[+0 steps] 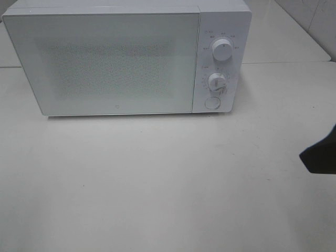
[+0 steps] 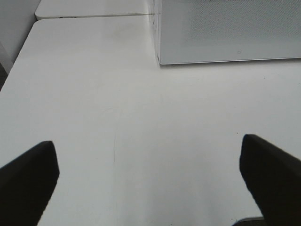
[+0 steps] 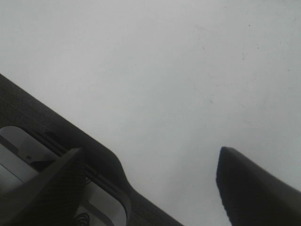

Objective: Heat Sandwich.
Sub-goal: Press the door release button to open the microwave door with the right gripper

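Microwave (image 1: 115, 58): far side of table (image 1: 157, 184), door shut.
Left gripper (image 2: 149, 181): jaws wide apart, nothing between.
Right gripper (image 3: 150, 188): jaws apart, nothing between, right side.
Sandwich: place cannot be told.

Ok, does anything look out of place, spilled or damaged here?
Nothing spilled, askew or damaged. The microwave sits upright on the table, door shut. One oddity: no sandwich shows in any view, and the frosted door hides the inside. Left gripper and right gripper are open, empty.
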Motion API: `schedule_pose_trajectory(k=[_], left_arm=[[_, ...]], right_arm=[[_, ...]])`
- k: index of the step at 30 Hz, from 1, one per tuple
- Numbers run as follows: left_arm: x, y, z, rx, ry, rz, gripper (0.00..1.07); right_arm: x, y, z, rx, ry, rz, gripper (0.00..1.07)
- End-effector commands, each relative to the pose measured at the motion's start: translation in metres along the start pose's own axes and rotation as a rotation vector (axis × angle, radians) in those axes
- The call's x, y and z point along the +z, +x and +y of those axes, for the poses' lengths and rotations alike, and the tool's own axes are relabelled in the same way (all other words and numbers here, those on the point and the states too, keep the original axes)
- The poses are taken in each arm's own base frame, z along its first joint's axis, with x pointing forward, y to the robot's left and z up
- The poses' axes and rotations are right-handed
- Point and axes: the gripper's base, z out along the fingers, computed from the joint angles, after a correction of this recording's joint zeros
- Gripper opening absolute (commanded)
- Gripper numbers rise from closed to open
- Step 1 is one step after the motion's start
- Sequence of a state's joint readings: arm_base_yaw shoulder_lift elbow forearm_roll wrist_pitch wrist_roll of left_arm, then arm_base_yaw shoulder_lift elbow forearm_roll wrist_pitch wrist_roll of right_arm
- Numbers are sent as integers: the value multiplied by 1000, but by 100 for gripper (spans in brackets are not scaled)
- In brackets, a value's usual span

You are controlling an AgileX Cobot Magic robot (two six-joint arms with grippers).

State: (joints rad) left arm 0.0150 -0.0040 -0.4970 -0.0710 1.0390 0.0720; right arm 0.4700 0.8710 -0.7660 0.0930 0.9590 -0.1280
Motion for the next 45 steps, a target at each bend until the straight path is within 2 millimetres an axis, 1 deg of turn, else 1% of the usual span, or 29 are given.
schedule_pose_trajectory(k=[1,2,3,5,6,7,8,9,10,11,12,13,14,15,16,17,19,20,21,24,25,29,30,33,35,45], left_arm=[[-3,1,0,-3,6,-35,101],[-3,1,0,-3,6,-35,101],[-3,1,0,-3,6,-35,101],[-3,1,0,-3,6,-35,101],[-3,1,0,-3,6,-35,101],[-3,1,0,-3,6,-35,101],[-3,1,0,-3,6,-35,101],[-3,1,0,-3,6,-35,101],[-3,1,0,-3,6,-35,101],[-3,1,0,-3,6,-35,101],[-3,1,0,-3,6,-35,101],[-3,1,0,-3,6,-35,101],[-3,1,0,-3,6,-35,101],[-3,1,0,-3,6,-35,101],[-3,1,0,-3,6,-35,101],[-3,1,0,-3,6,-35,101],[-3,1,0,-3,6,-35,101],[-3,1,0,-3,6,-35,101],[-3,1,0,-3,6,-35,101],[-3,1,0,-3,6,-35,101],[-3,1,0,-3,6,-35,101],[-3,1,0,-3,6,-35,101],[-3,1,0,-3,6,-35,101],[-3,1,0,-3,6,-35,101],[-3,1,0,-3,6,-35,101],[-3,1,0,-3,6,-31,101]], right_arm=[[-17,12,1,-5,6,-11,75],[-17,12,1,-5,6,-11,75],[-28,22,3,-5,8,-33,75],[-38,31,5,-8,10,-68,75],[-38,31,5,-8,10,-68,75],[-45,36,6,-11,12,-94,75],[-56,48,8,-17,17,-153,75],[-61,52,9,-19,19,-179,75],[-65,58,10,-19,22,-208,75],[-65,58,10,-19,22,-208,75],[-67,63,10,-15,23,-229,75],[-71,76,11,4,30,-276,75],[-72,82,11,12,37,-298,75],[-72,88,11,27,44,-311,75],[-72,88,11,27,44,-311,75],[-70,98,10,81,63,-330,75],[-67,108,9,125,99,-333,75],[-67,108,9,125,99,-333,75],[-64,116,8,164,145,-343,75],[-61,128,8,210,215,-379,75],[-61,128,8,210,215,-379,75],[-51,142,11,278,283,-453,75],[-51,142,11,278,283,-453,75],[-49,146,13,297,325,-546,75],[-48,149,14,313,345,-561,75],[-48,149,14,325,357,-559,75]])
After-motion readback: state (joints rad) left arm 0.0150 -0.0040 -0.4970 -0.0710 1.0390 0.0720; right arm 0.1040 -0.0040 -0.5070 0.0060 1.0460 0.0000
